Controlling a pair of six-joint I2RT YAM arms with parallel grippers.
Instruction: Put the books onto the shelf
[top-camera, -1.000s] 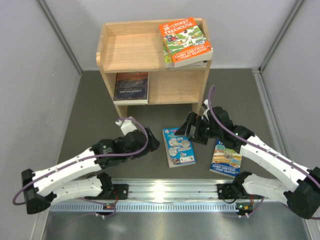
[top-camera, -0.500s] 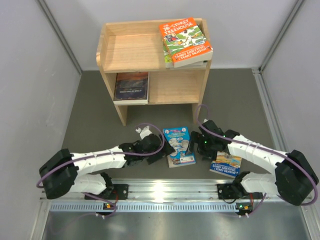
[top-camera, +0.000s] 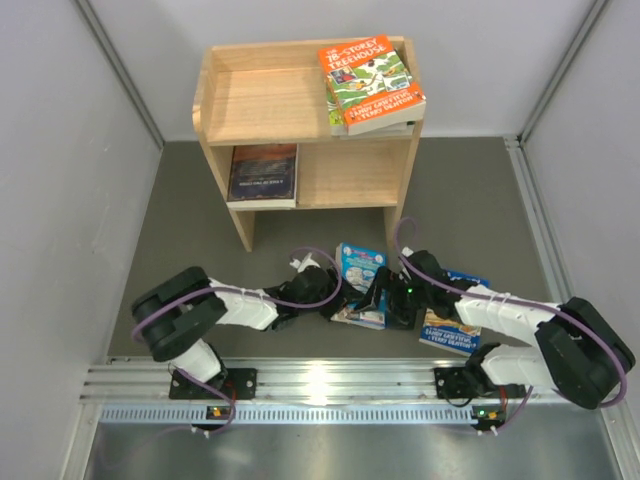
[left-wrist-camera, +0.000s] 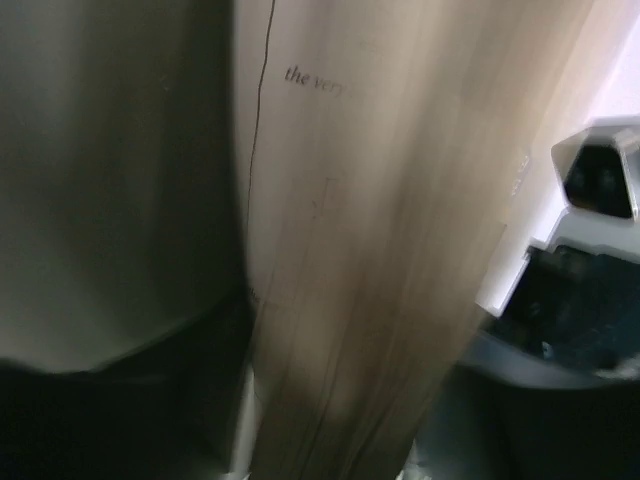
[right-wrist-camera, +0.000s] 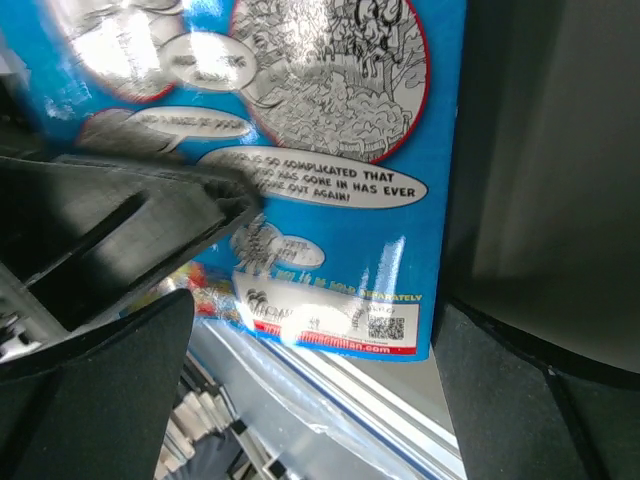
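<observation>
The blue book (right-wrist-camera: 330, 150) bears red-rimmed white bubbles; the shelf (top-camera: 260, 100) is pale wood

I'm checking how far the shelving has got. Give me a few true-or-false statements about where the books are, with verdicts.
1. A stack of books lies on the right of the shelf top. True.
2. The shelf's lower tier holds nothing. False: a dark book lies in its left half.
3. A blue book is off the shelf, in front of it. True.
4. That is the only book off the shelf. False: another book lies under the right arm.
</observation>
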